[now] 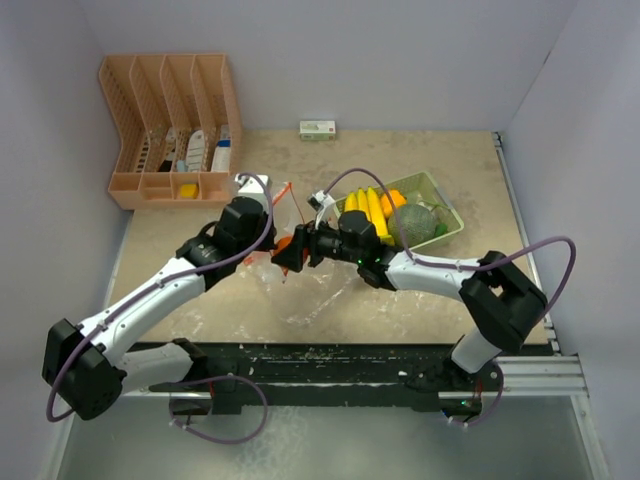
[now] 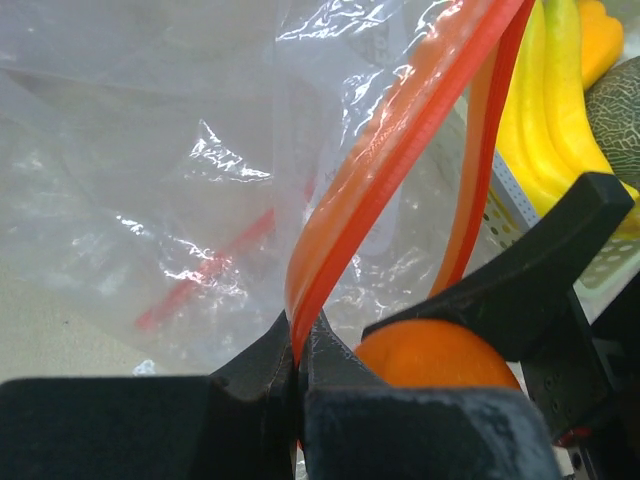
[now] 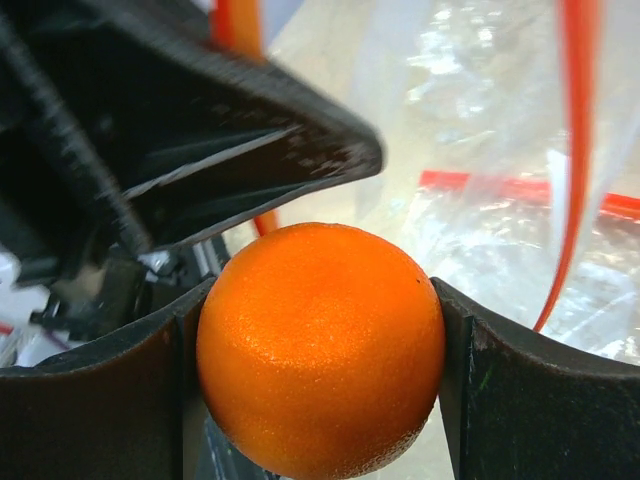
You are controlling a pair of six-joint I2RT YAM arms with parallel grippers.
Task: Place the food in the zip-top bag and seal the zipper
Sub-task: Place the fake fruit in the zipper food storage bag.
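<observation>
A clear zip-top bag (image 1: 310, 290) with an orange-red zipper strip (image 2: 390, 170) lies at the table's middle. My left gripper (image 1: 272, 250) is shut on the zipper edge (image 2: 296, 340) and holds the mouth up. My right gripper (image 1: 296, 252) is shut on a round orange (image 3: 320, 345) right at the bag's mouth, touching distance from the left gripper. The orange also shows in the left wrist view (image 2: 430, 355). Yellow bananas (image 1: 368, 212), an orange piece (image 1: 396, 200) and a green netted melon (image 1: 416, 222) lie in the pale green tray (image 1: 450, 215).
A peach slotted organizer (image 1: 170, 130) with small items stands at the back left. A small white-green box (image 1: 318, 129) lies at the back wall. Walls close in on three sides.
</observation>
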